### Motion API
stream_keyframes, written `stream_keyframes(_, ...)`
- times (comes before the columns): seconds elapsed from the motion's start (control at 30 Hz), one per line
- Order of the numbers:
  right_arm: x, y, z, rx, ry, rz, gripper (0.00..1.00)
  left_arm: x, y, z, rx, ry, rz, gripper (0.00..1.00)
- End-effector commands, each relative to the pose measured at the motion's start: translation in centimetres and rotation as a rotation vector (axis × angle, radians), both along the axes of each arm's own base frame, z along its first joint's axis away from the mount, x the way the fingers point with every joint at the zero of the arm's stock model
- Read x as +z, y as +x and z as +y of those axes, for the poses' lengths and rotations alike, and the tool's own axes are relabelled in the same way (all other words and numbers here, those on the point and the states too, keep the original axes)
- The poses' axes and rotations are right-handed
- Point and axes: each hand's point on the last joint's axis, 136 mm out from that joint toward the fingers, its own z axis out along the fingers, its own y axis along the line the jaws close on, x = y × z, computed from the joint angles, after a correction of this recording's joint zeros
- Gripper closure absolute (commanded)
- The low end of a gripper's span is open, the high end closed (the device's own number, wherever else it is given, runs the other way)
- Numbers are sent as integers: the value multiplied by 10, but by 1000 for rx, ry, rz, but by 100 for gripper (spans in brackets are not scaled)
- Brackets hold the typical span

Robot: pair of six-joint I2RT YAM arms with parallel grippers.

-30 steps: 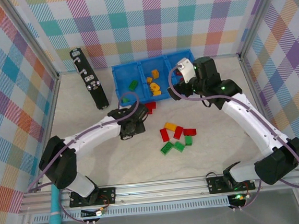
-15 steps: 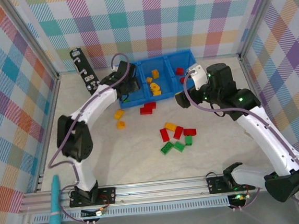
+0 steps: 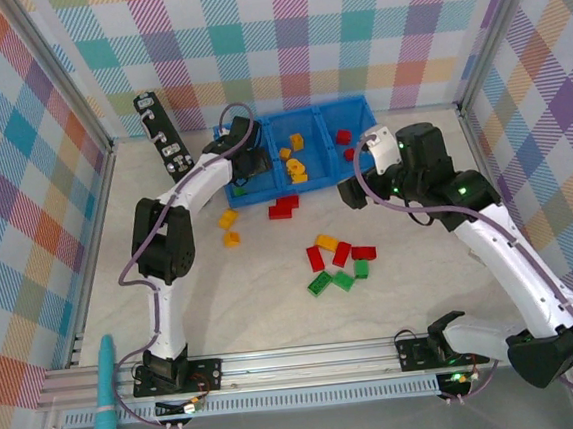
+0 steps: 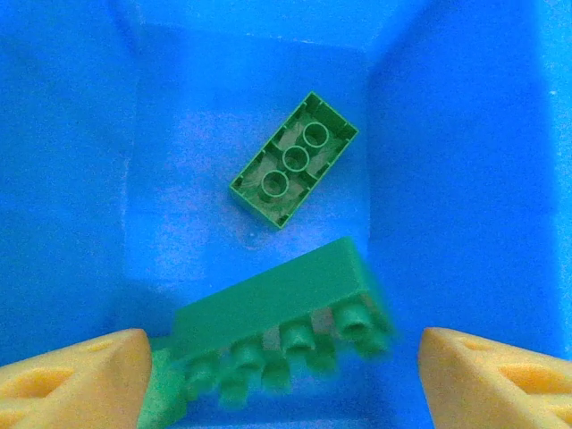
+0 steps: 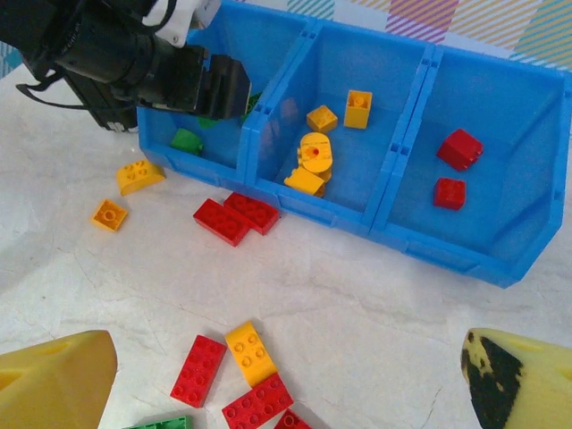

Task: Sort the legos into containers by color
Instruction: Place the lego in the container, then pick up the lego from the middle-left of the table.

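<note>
Here, a green brick point(image 4: 277, 313) is freed by the spread left pincer point(image 4: 284, 375) to join its colour in the bin point(image 4: 465, 179), the right pincer point(image 5: 288, 357) held wide.

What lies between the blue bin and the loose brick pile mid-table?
Two red bricks close to the bin; in front of them bare table, seen from the right wrist.

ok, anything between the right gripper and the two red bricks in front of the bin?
Nothing visible. The right gripper hangs open over bare table, and the two red bricks lie side by side close in front of the bin. Its front wall, just behind them, may crowd a finger.
</note>
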Motion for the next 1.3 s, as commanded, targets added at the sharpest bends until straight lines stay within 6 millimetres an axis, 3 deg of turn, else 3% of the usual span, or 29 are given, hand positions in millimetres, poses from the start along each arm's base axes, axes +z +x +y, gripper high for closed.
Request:
stream_keyframes(0.0,2,8,4,2,13,1,1,52,-4,8,-26,13,-74,21)
stream_keyframes(0.2,4,17,13,23,25,7,1,86,-11,20,-44,33,-115,18)
stream_keyframes(0.3,4,20,16,31,31,8,1,111,-26,27,-50,36,-152,20)
stream_keyframes(0.4,0,25,20,40,27,10,1,116,-50,42,-58,94,-135,20)
stream_keyframes(0.67,-9,36,31,68,39,38,1,82,-124,73,-208,245,-46,19)
stream_keyframes(0.8,-11,39,34,73,40,44,1,77,-144,87,-307,365,-65,17)
stream_keyframes(1.0,-11,45,38,75,48,50,1,56,-142,81,-451,433,-102,16)
stream_keyframes(1.1,-13,47,39,73,46,56,1,37,-134,70,-520,429,-69,17)
stream_keyframes(1.27,-16,47,37,66,32,60,1,4,-120,68,-555,470,20,20)
